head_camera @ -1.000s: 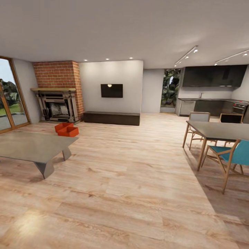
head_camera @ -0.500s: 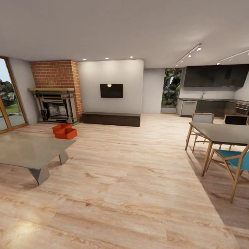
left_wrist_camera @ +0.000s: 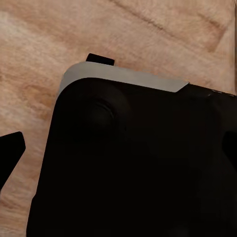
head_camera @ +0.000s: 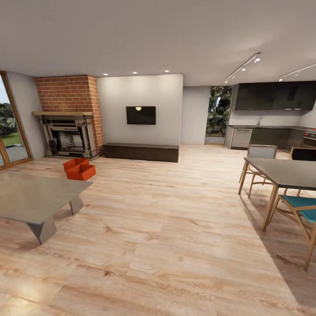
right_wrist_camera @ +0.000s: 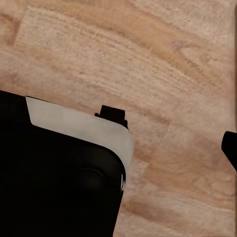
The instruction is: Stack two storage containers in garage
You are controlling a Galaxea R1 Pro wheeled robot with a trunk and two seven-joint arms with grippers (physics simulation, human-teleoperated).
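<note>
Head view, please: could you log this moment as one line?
room: living room | containers: two, on wood floor by fireplace | carried: nothing seen

Camera swung rightward, two storage containers and fireplace now further left

Home living rm: brick fireplace, wall TV, kitchen units.

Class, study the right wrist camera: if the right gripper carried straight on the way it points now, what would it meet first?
Most likely the light wood-plank floor, which lies ahead of the camera. The robot's dark base sits off to one side; depth is unclear.
</note>
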